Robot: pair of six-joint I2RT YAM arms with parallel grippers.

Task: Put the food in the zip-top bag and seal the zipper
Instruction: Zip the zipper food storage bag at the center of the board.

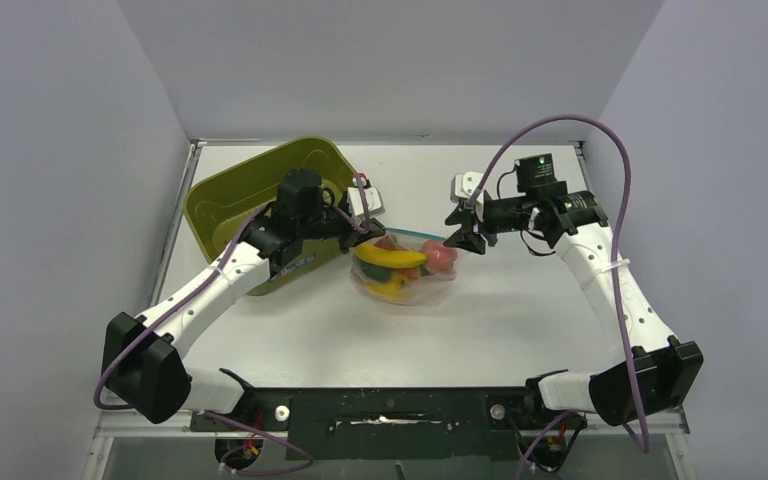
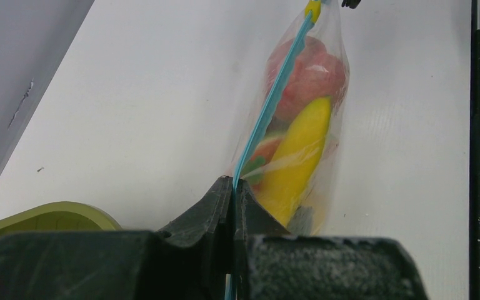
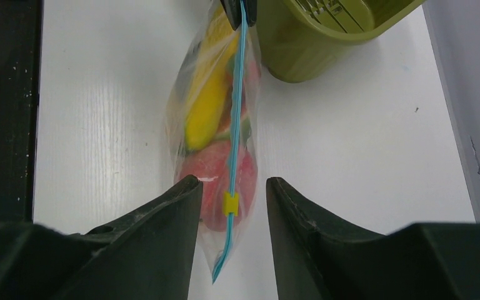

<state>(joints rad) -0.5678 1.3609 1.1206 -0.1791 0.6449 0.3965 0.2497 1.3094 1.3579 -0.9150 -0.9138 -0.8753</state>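
**A:** Straight to the clear, floppy zip-top plastic bag (image 1: 407, 272). It sits mid-table on the white tabletop (image 1: 500, 320), just right of the olive-green plastic bin (image 1: 240, 190), strung between both grippers.

**B:** And it's loaded! The small plastic toy food (image 3: 206, 112) is inside: a long yellow piece and a red-pink one at the right end, with bits of green and orange between.

**A:** The thin light-blue zipper strip (image 2: 274, 97) runs taut along the top edge as one narrow line, with a small yellow slider tab (image 3: 230, 204) at its right-hand end.

**B:** What's the left gripper (image 2: 234, 184) doing?

**A:** Its fingers are pressed tight together, pinching the zipper strip right at the bag's left corner. The strip disappears between the two black tips.

**B:** And the right gripper (image 3: 231, 182)?

**A:** That one is spread, with its jaws straddling the bag's far end and the yellow tab in the gap between them. It's gripping nothing.

**B:** How about the arm poses?

**A:** The left arm stretches diagonally from its base, forearm crossing the bin's near rim, wrist aimed right at the bag. The right arm climbs from its base, bends at the wrist and points left, level with the bag's mouth.

**B:** Is the bag off the table?

**A:** I can't tell from here.
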